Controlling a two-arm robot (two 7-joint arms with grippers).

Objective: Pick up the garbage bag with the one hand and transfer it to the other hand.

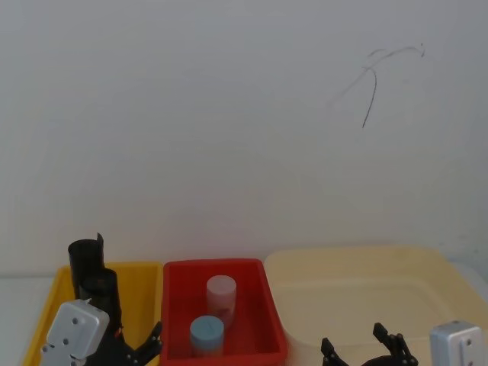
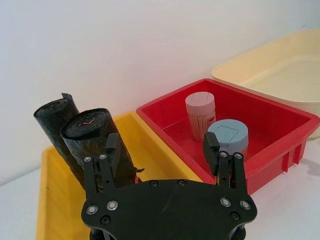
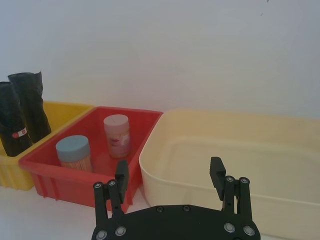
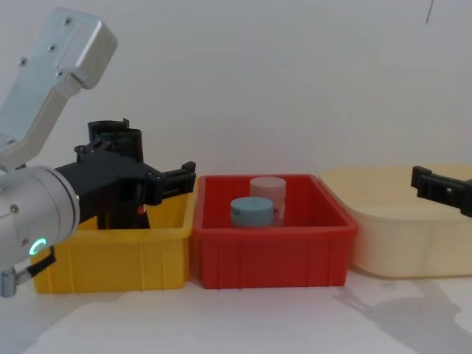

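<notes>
Our biggest worry is that the left gripper (image 2: 160, 141) takes the wrong roll. The bag (image 2: 89, 127) and the plain roll (image 2: 52, 117) are both black and look to be touching. We could grab the plain one, or both at once.

The left gripper is spread wide and holds nothing. It hangs at the near side of the yellow bin (image 1: 141, 268), a bit to the right of the bag. One finger (image 2: 112, 147) sits in front of the bag, not beside it. If we go in like this, we think that finger may bump the bag and tip it. The other finger may hit the wall between the yellow bin and the red bin (image 1: 244, 264).

A smaller worry is that the bag is shiny and round, so it may slip when we pass it over. The right gripper (image 3: 169, 172) is well off to the right, near the cream bin (image 1: 343, 253). It is spread wide too and holds nothing.

Now the bins. The cream bin on the right is the biggest, and we see nothing in it. The red bin in the middle holds a pink jar (image 1: 221, 293) on the far side and a blue jar (image 1: 207, 332) just in front of it. The yellow bin on the left holds the two rolls. The bag is the nearer one, and the plain roll is just behind it.
</notes>
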